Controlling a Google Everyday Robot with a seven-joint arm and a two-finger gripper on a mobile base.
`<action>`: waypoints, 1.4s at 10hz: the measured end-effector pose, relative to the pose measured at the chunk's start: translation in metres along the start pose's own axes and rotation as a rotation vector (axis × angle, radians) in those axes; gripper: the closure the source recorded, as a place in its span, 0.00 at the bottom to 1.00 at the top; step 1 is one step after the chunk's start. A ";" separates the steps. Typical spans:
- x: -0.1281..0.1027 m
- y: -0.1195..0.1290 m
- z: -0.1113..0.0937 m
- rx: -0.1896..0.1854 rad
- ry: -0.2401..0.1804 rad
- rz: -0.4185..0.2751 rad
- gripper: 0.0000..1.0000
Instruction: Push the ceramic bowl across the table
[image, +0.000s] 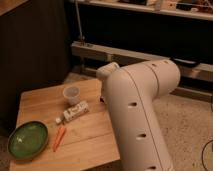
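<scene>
The ceramic bowl (27, 140), wide, shallow and glossy green, sits at the near left corner of the table (90, 142), which has a light wooden plank top. My white arm (137, 110) fills the right half of the view and rises beside the table's right edge. My gripper is not in view; only the arm's thick links show, and nothing touches the bowl.
A small translucent plastic cup (72, 93) stands near the table's far middle. A white tube (75, 111) lies in front of it. An orange stick-like item (59, 137) lies just right of the bowl. A metal rail (100, 51) and dark shelving stand behind.
</scene>
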 end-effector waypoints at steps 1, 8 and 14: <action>0.000 0.000 0.000 0.000 0.000 0.000 0.96; 0.000 0.000 0.000 0.000 0.000 0.000 0.96; 0.000 0.004 -0.010 -0.018 -0.019 -0.006 0.96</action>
